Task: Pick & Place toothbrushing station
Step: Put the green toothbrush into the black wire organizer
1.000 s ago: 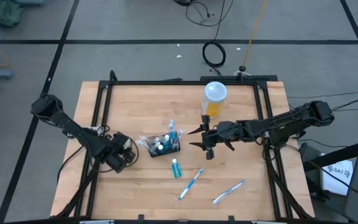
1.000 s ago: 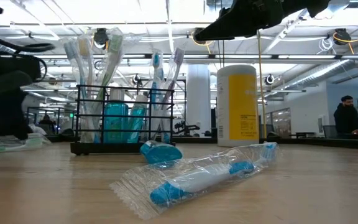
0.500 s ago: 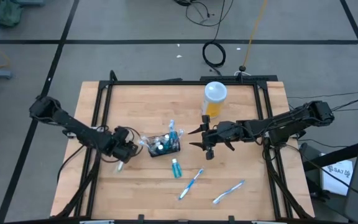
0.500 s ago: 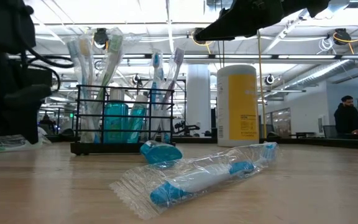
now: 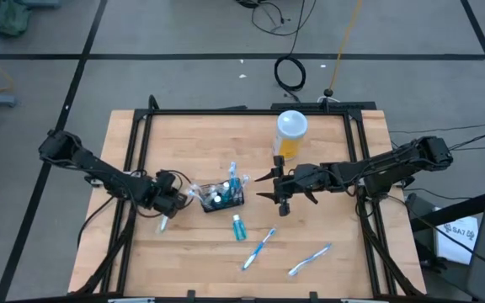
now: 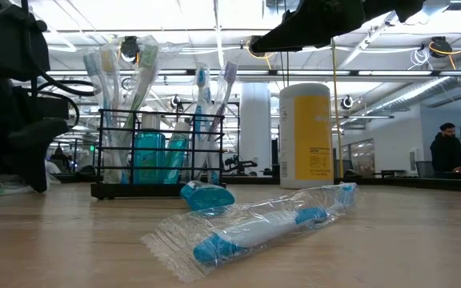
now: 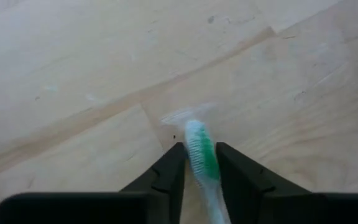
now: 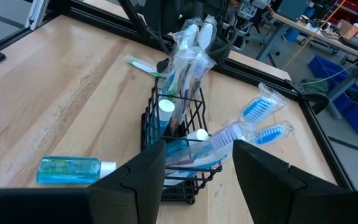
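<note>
The black wire basket stands mid-table, with wrapped toothbrushes upright in it and teal tubes inside. A teal tube and two wrapped blue toothbrushes lie on the wood nearer the front edge. My left gripper is low at the basket's left, shut on a green-and-white wrapped toothbrush that lies on the table. My right gripper hangs open in the air just right of the basket, holding nothing. My left gripper pinches the green toothbrush's bristle head between its two fingers, one on each side. It comes from above, slanting down. The brush lies on the wood, and its clear wrapper end sticks out past the fingertips.
A yellow bottle with a white cap stands behind my right gripper. A black frame runs round the table. Bare wood lies at the far left and near the front left corner.
My left gripper has moved a little toward the far edge and toward the basket, staying low over the table. The green toothbrush's near end now shows beside it in the high view.
</note>
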### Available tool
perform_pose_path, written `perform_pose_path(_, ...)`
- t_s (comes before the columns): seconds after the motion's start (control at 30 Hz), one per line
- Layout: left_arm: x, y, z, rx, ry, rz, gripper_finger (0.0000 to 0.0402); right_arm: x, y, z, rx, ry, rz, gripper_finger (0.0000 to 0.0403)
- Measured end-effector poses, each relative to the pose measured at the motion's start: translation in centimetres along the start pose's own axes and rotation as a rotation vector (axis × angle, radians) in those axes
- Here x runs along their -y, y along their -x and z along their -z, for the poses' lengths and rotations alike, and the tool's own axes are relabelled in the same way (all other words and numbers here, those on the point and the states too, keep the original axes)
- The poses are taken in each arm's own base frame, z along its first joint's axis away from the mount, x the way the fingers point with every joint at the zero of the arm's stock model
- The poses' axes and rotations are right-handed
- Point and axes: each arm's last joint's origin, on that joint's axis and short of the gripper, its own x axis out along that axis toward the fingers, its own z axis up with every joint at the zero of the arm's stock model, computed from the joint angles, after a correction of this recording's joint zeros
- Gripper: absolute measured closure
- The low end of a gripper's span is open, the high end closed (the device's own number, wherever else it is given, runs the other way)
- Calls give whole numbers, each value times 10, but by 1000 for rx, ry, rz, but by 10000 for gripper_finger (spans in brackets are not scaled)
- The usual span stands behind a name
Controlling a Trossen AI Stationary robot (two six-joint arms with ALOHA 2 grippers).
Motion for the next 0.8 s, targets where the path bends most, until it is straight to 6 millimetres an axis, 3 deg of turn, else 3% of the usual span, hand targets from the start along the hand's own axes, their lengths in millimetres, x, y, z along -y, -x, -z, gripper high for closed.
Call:
perform_pose_path(0.43,10,13,-9,57,24,23,369,0,0,-1,10,-2,5,222)
perform_pose_path(0.8,7,83,-44,269,-27,-23,374,5,1,-15,158,-21,48,222)
